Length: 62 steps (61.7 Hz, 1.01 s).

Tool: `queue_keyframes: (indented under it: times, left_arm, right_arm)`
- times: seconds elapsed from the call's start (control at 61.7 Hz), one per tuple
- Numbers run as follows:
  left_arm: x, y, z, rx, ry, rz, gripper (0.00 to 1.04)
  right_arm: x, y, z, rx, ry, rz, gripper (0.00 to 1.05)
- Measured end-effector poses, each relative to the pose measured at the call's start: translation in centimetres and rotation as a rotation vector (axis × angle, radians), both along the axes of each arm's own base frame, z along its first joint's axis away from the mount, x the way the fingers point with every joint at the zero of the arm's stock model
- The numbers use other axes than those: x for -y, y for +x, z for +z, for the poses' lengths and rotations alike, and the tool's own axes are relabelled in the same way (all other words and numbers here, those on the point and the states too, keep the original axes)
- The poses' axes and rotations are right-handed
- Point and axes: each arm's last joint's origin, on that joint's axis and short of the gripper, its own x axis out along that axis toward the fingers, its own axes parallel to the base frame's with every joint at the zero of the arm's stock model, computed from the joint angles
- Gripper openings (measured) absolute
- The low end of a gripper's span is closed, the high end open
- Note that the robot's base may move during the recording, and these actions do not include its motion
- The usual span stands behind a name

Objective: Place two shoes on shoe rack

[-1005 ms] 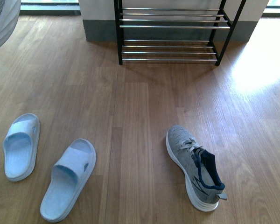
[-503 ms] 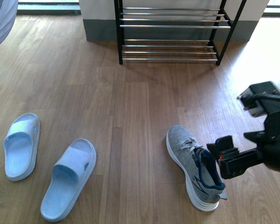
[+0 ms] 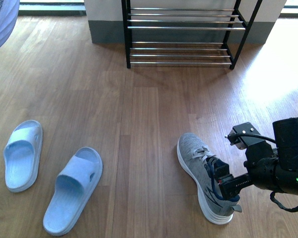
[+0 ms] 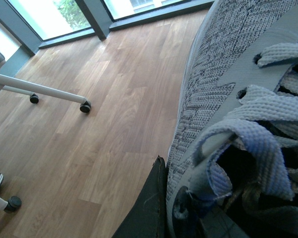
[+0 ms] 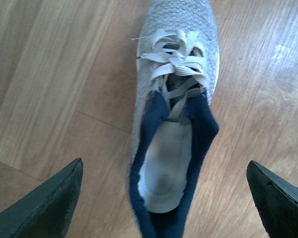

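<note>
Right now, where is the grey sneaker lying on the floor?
Front view: the grey sneaker lies lower right on the floor, the right pincer open above its heel end.

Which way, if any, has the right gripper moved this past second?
Yes. The right gripper came in from the right edge toward the sneaker, jaws now open over its heel.

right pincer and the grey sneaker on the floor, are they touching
Apart. Right wrist view shows bare floor between each finger of the right pincer and the sneaker.
</note>
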Motion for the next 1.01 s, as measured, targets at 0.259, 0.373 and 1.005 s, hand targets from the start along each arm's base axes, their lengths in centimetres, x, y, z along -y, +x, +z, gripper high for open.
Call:
queue_keyframes:
  times: [0.259, 0.373, 1.005]
  left_arm:
    - [0.0, 0.0, 0.0, 0.000, 0.000, 0.000, 0.02]
    - [0.0, 0.0, 0.0, 0.000, 0.000, 0.000, 0.02]
    - [0.0, 0.0, 0.0, 0.000, 0.000, 0.000, 0.02]
  right_arm:
    - [0.8, 2.4, -2.5, -0.009, -0.031, -0.029, 0.96]
    - [1.0, 3.0, -3.6, -0.025, -0.042, -0.036, 0.96]
    - [-0.1, 3.9, -5.0, -0.004, -0.024, -0.116, 0.12]
